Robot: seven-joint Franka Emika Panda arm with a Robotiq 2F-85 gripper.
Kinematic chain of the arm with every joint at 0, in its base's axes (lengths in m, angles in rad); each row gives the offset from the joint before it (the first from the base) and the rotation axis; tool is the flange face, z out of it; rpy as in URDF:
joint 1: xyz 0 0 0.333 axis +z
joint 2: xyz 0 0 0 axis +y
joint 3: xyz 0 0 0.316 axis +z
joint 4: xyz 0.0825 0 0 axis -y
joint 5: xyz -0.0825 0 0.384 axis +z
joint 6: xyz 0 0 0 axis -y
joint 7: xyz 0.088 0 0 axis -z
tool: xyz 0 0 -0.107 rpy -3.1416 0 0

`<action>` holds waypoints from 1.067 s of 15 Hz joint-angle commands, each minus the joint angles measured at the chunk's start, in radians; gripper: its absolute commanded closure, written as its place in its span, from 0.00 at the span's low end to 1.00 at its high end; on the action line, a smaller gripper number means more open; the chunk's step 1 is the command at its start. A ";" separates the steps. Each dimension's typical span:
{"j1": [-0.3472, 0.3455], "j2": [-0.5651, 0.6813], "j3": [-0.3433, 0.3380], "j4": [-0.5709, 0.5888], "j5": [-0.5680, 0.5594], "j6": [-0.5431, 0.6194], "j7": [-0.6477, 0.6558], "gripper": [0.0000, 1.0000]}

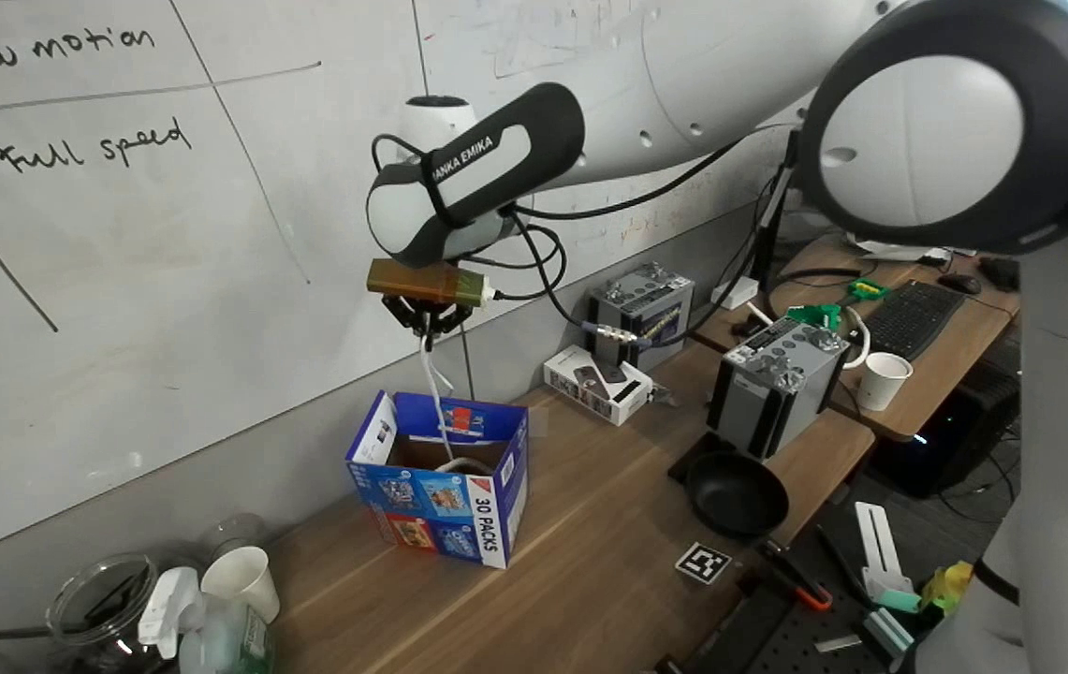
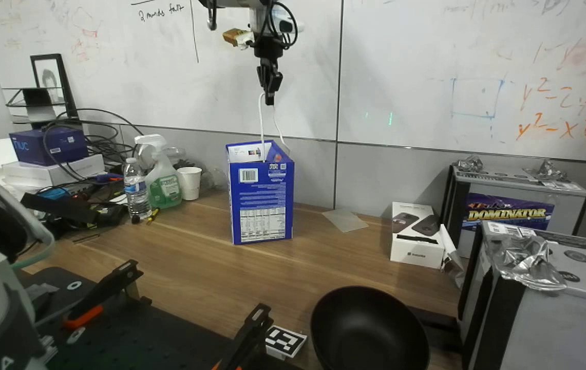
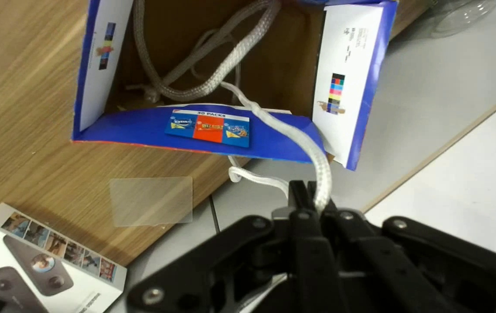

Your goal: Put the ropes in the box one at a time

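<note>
My gripper (image 1: 428, 339) is up above the box, its fingers pinched together around a white rope (image 3: 293, 132). From the fingertips one length of this rope drops into the open top of the blue printed box (image 1: 487, 515). Its shorter end dangles outside, past the box wall nearest the whiteboard, as the wrist view shows. A thicker white rope (image 3: 230, 63) lies coiled inside the box. The box (image 2: 262, 203) stands upright on the table in both exterior views; its floor is partly hidden by the ropes and walls.
A spray bottle (image 2: 163, 174), paper cup (image 2: 190, 182) and water bottle (image 2: 137, 190) stand to one side of the box. A white carton (image 1: 594, 384), grey devices (image 1: 777, 384) and a black pan (image 1: 737, 496) are on its opposite side. The whiteboard wall (image 2: 400, 92) rises close behind.
</note>
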 commanded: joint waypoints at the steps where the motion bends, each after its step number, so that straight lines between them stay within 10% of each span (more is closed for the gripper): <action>1: 0.039 -0.149 -0.005 -0.101 -0.107 0.028 0.112 0.99; 16: 0.039 -0.245 0.062 -0.111 -0.389 -0.023 0.353 0.99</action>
